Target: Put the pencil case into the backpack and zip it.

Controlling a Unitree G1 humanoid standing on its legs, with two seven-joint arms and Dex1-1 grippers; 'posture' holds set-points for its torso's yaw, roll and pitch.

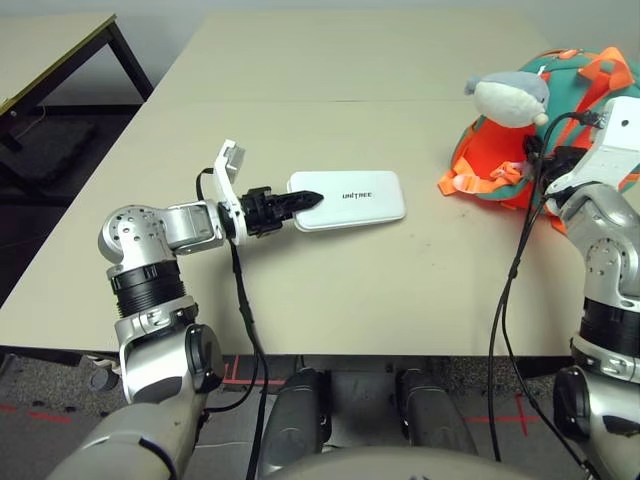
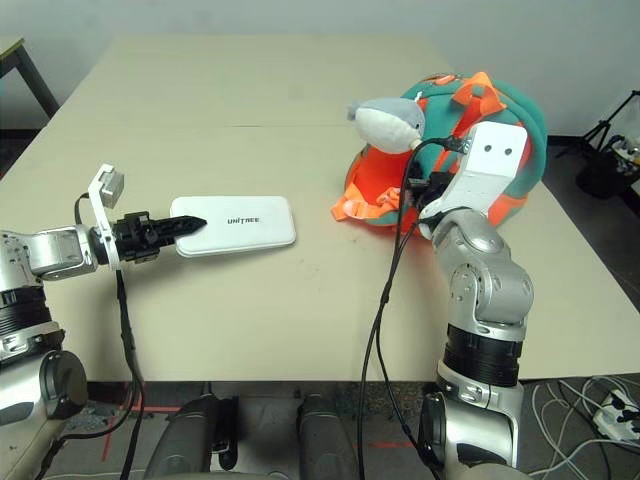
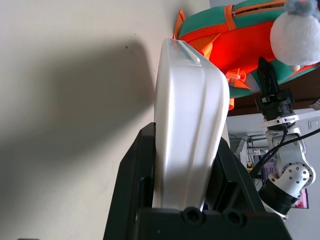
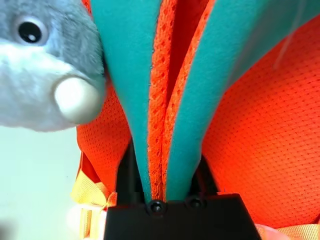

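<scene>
Left jaws (image 1: 292,205) grip the white pencil case (image 1: 362,197) at one end, its long axis running toward the orange-and-teal backpack (image 2: 520,110) — whose strap the nearer right jaws (image 4: 172,212) pinch.

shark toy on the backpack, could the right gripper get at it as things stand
Probably not right away: the shark toy hangs close by, but the right gripper is clamped on the backpack's folded strap.
</scene>
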